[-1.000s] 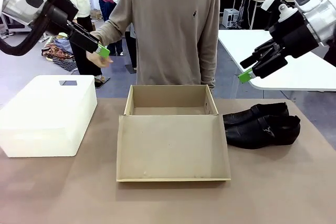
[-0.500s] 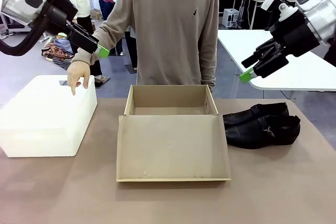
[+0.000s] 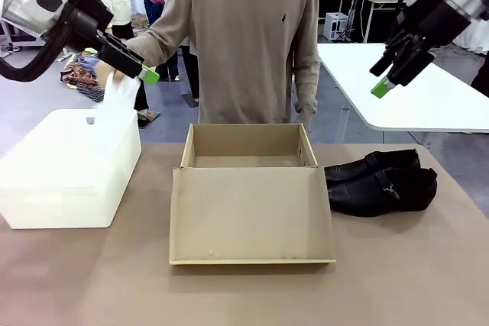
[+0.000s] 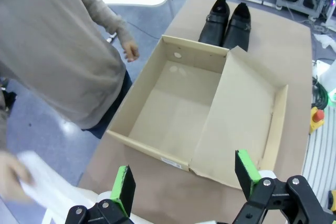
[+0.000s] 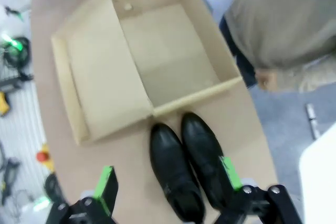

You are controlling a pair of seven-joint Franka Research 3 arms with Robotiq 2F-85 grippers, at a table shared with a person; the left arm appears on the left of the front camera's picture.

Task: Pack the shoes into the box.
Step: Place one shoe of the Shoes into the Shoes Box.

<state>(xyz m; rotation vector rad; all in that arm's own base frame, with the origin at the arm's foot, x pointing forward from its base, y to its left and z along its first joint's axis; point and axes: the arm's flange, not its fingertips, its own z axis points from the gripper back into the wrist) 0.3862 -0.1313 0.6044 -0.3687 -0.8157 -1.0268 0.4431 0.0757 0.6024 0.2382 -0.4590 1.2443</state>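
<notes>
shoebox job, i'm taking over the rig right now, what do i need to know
Left gripper: open, empty, raised on the table's left near the white bin.
Right gripper: open, empty, high over the right side.
Shoes: side by side on the table, just right of the cardboard shoebox.
Shoebox: mid-table, flap lid open toward the robot, nothing inside.
Person's hand: holds a thin white sheet above the bin.
Done: nothing packed. Left: both shoes into the shoebox.
</notes>
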